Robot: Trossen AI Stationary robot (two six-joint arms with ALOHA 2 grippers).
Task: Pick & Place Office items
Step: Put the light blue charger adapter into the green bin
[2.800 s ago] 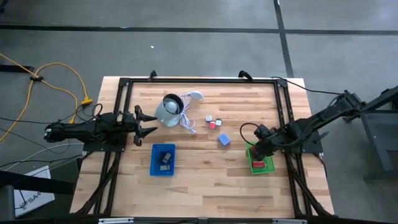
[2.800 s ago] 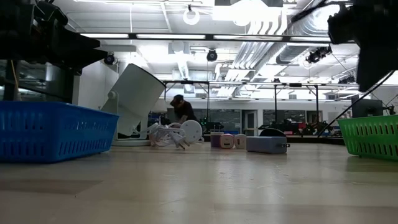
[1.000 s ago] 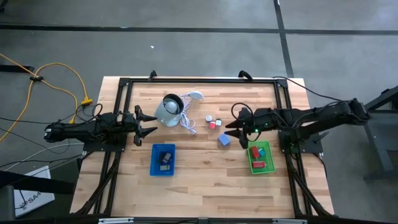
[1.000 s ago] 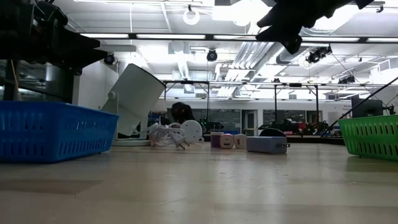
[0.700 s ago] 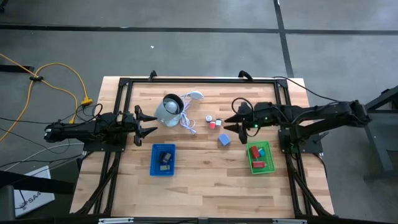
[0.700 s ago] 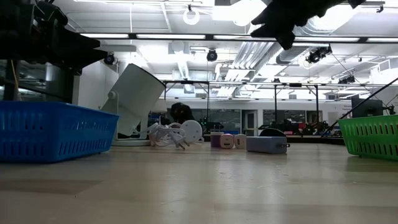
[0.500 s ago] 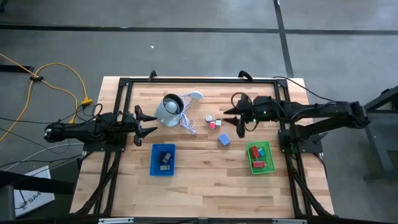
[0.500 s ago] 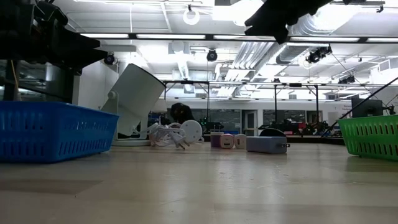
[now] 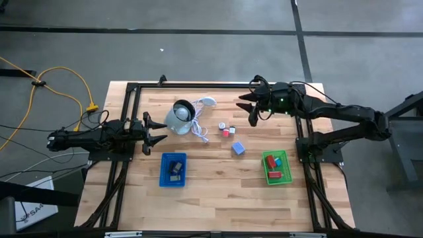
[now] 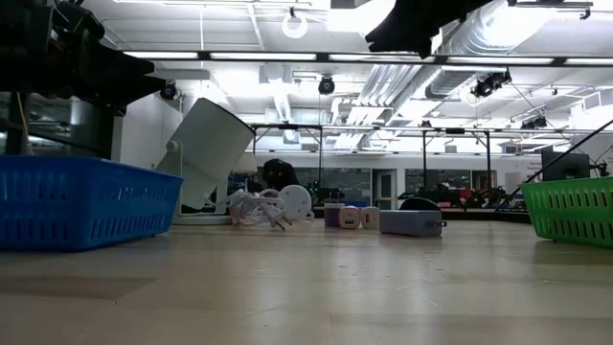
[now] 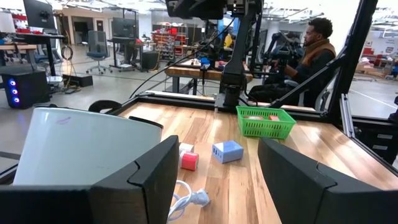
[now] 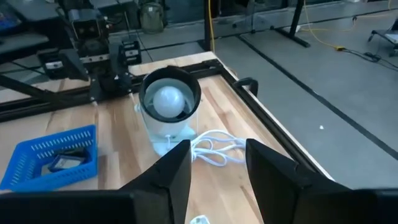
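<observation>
Your right end effector (image 9: 252, 109): fingers wide, empty, beyond the green basket (image 9: 276, 168) | low view hides its red block (image 9: 275, 174), high shows it | left end effector (image 9: 156, 130): wide

In the low view the right hand (image 10: 414, 27) is cut off by the top edge — the green basket (image 10: 575, 209) by the right

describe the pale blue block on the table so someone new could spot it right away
Start at the wooden table in the high view and find the green tray near its right edge. The pale-blue block lies alone on bare wood left of that tray. It is bigger than the small red and white pieces beyond it.
</observation>
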